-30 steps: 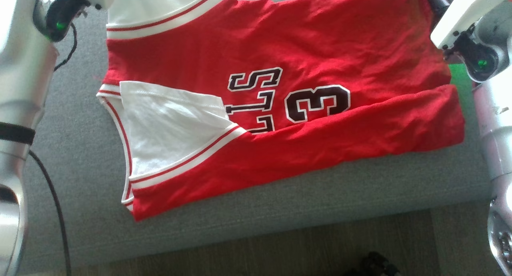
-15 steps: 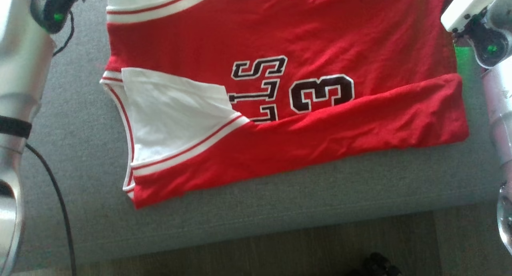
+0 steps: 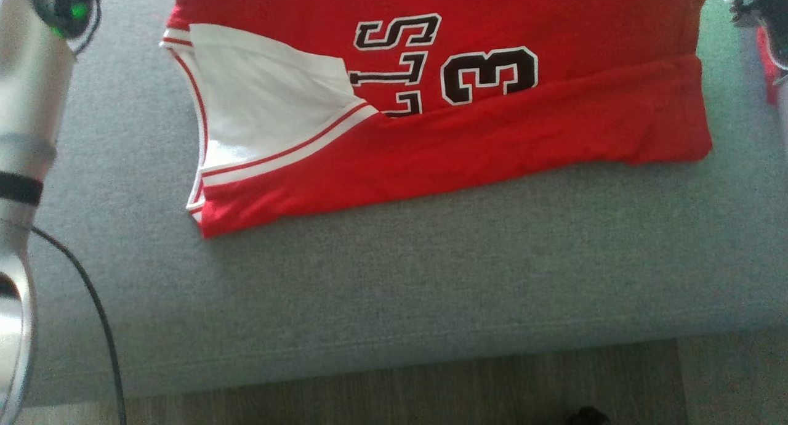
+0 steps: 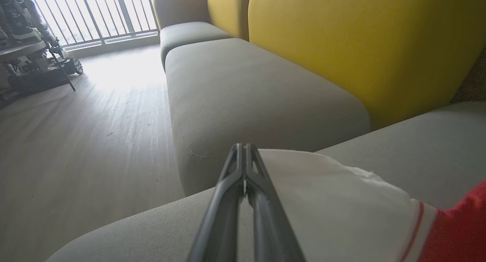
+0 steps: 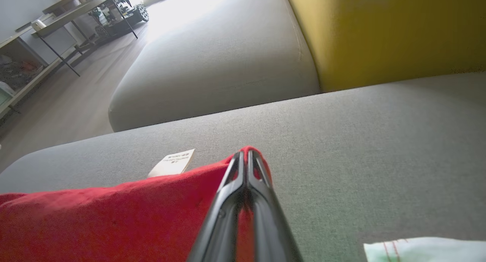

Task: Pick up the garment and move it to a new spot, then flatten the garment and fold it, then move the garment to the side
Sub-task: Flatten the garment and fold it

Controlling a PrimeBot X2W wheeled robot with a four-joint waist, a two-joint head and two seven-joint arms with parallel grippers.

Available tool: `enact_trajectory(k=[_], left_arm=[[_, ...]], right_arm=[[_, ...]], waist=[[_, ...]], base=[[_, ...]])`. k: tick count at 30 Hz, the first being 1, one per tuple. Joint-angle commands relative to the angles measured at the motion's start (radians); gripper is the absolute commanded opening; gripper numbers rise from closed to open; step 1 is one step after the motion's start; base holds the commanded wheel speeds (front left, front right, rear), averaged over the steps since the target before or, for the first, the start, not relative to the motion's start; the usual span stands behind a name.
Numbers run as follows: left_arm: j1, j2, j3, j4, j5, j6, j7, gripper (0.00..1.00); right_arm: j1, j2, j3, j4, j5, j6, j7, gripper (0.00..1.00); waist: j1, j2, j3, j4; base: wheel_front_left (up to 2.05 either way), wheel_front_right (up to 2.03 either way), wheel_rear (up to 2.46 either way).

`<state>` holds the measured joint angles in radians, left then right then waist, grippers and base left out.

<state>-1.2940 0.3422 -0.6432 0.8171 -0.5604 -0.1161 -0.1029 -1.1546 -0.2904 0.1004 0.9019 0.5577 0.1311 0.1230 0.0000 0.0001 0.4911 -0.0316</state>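
At the left edge of the head view a pale left forearm point(image 3: 24, 135) is seen, with a black cable point(image 3: 92, 302) hanging below it. Beside it, a red jersey point(image 3: 492, 141) is spread on the grey sofa seat point(image 3: 431, 277), its upper part cut off by the top of the picture. At the jersey's left end a white panel point(image 3: 265, 98) edged with red-striped trim is shown. Black letters point(image 3: 394, 61) outlined in white come next, then a large numeral 3 point(image 3: 489, 74). A red band of cloth is folded over the lower part of the letters and runs on to the jersey's right end. Part of the right arm point(image 3: 763, 6) is seen in the top right corner. A strip of wooden floor point(image 3: 369, 394) is visible below the seat.

In the left wrist view the left tool point(image 4: 245, 155) is pressed together on the edge of the white panel point(image 4: 341, 201), and a sliver of white is seen between its fingers. A second grey seat point(image 4: 246, 95) and a yellow backrest point(image 4: 360, 45) are seen beyond.

In the right wrist view the right tool point(image 5: 245, 155) is closed on a corner of the red cloth point(image 5: 114, 216), which is bunched around its tips and raised off the seat. A small printed label point(image 5: 172, 162) is seen just left of that corner.
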Motion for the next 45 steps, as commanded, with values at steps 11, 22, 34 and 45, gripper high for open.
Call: enact_trajectory(k=[11,22,34,45], left_arm=[[0.153,0.120,-0.024,-0.189,-0.052,-0.012,-0.051,0.00],[0.390,0.265,0.002,-0.530,-0.123,0.070,0.036,0.00],[0.711,0.403,0.023,-0.941,-0.152,0.282,0.091,0.00],[0.889,0.358,0.001,-0.984,-0.204,0.354,0.038,0.00]], right_arm=[[0.172,-0.090,0.062,-0.138,0.064,0.000,0.072,0.00],[0.290,-0.133,0.023,-0.211,0.073,0.000,0.113,0.00],[0.469,-0.163,-0.049,-0.356,0.065,0.000,0.189,0.00],[0.610,-0.112,-0.114,-0.486,0.004,0.000,0.267,0.00]], waist=[[0.0000,-0.0001,-0.060,0.024],[0.0000,-0.0001,-0.062,0.039],[0.0000,-0.0001,-0.093,0.060],[0.0000,-0.0001,-0.086,0.060]], base=[[0.00,0.00,0.00],[0.00,0.00,0.00],[0.00,0.00,0.00],[0.00,0.00,0.00]])
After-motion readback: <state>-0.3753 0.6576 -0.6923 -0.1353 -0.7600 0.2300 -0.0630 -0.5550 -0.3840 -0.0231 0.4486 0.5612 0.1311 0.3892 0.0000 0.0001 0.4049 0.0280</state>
